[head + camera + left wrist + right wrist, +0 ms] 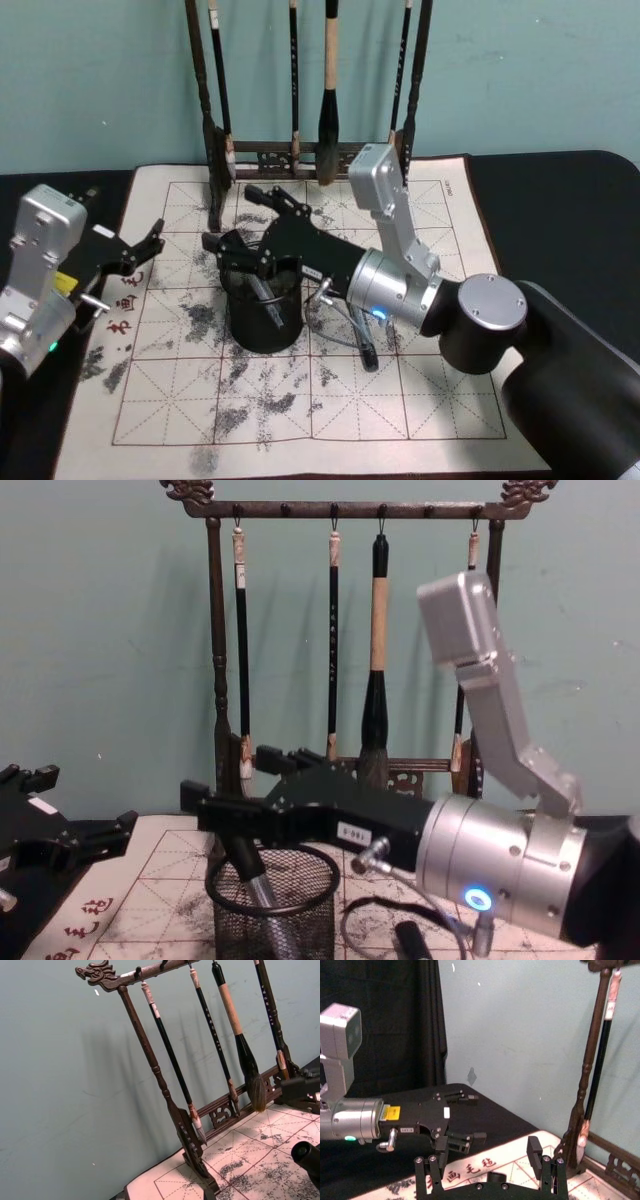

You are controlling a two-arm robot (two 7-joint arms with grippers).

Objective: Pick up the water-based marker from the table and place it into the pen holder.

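1. Two sets of fingers, both idle: the right gripper (232,220) hangs directly over the pen holder (262,330), spread wide and gripping nothing, I'd guess because the drop is made.
2. Inside that mesh cup stands the water-based marker (262,900), leaning on the wall.
3. By the calligraphy mat (350,410), on its left side, the left gripper (476,1116) hovers open and empty, clear of the work.

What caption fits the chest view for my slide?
Right claw open above the pen holder, marker leaning inside.
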